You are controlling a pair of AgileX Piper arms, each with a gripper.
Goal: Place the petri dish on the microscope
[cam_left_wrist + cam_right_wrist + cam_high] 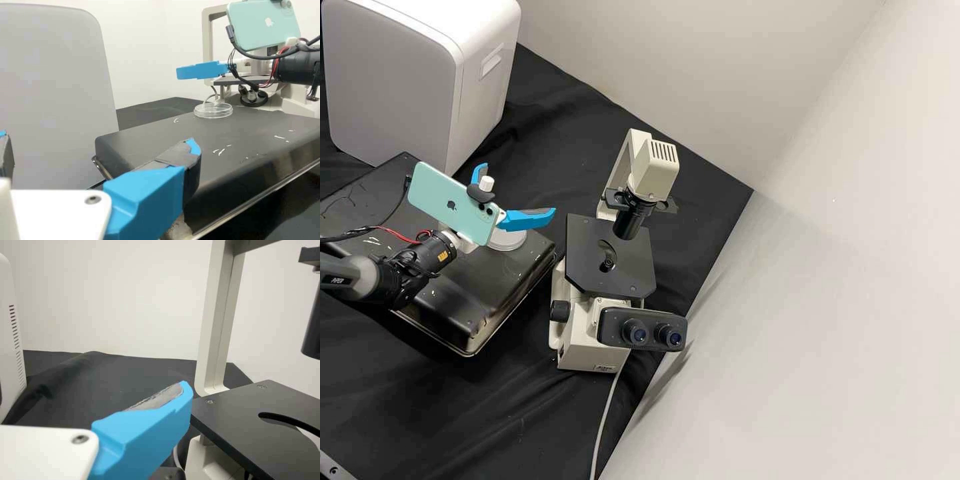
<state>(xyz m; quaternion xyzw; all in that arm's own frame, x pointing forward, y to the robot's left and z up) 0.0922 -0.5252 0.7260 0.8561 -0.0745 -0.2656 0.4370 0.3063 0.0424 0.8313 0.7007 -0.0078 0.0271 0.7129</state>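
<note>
I see the right gripper [517, 191] spread above the petri dish [213, 110] on the black tray [473, 300]. The left gripper [97, 145] is likewise spread.

Box: white box [420, 73] with rounded corners, at the bench's far left.
Tray: glossy black tray [493, 287], just in front of the box, pale scratches on its top.
Cloth: wrinkled black cloth [453, 413] covering the bench.
Wall: plain white wall [840, 267] behind and to the right.
</note>
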